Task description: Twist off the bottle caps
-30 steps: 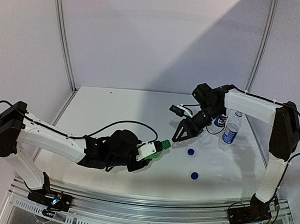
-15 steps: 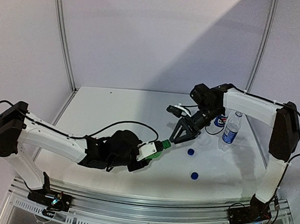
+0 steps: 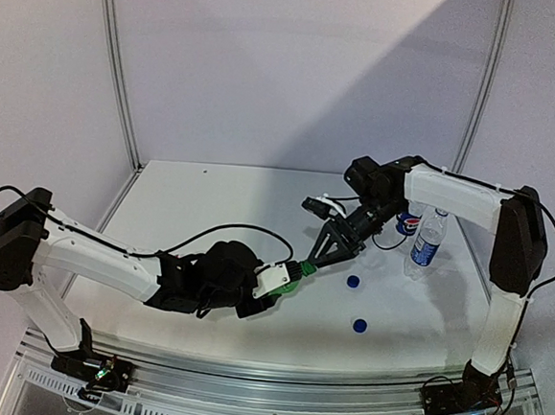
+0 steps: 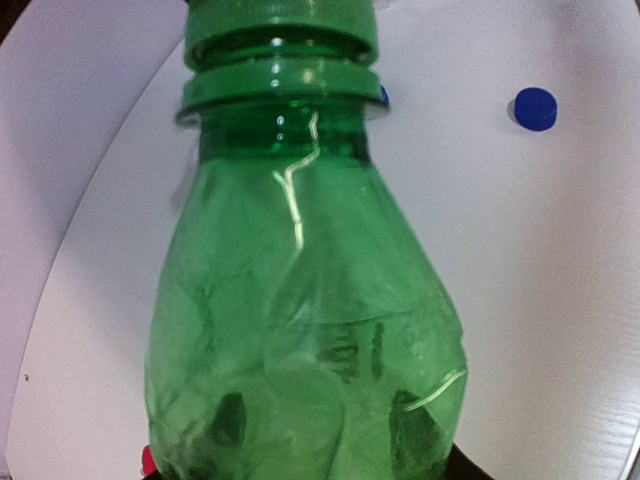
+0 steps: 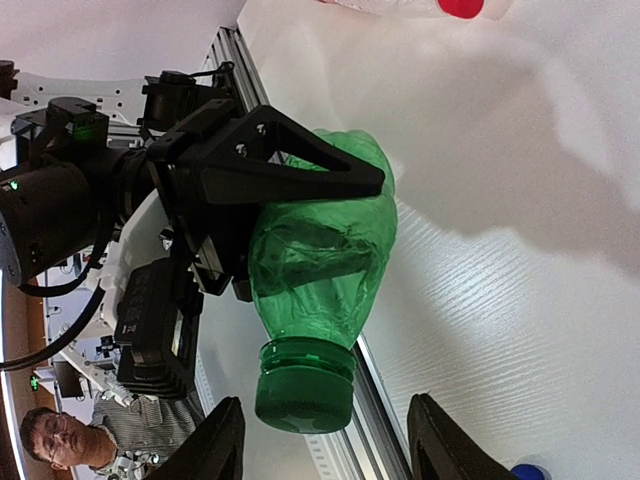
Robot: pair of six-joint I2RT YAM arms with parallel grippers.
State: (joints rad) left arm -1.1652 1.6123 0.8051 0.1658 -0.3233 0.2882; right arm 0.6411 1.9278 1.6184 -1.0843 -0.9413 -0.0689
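Note:
My left gripper [image 3: 277,280] is shut on the all-green bottle [image 3: 289,276], holding it off the table with its neck pointing right. In the left wrist view the bottle [image 4: 300,300] fills the frame. Its green cap [image 5: 305,395] is on the neck. My right gripper [image 5: 330,440] is open, one finger on each side of the cap with a gap on both sides. In the top view that gripper [image 3: 307,261] sits at the cap [image 3: 302,267]. Two blue caps [image 3: 352,282] [image 3: 359,324] lie loose on the table.
A clear bottle with a blue label [image 3: 427,243] stands at the right. A Pepsi bottle [image 3: 408,223] is just behind it, partly hidden by my right arm. A red cap [image 5: 462,8] on a clear bottle shows at the top edge of the right wrist view.
My right gripper has moved left to the green cap, and its jaws have narrowed. The left arm and bottle have stayed still.

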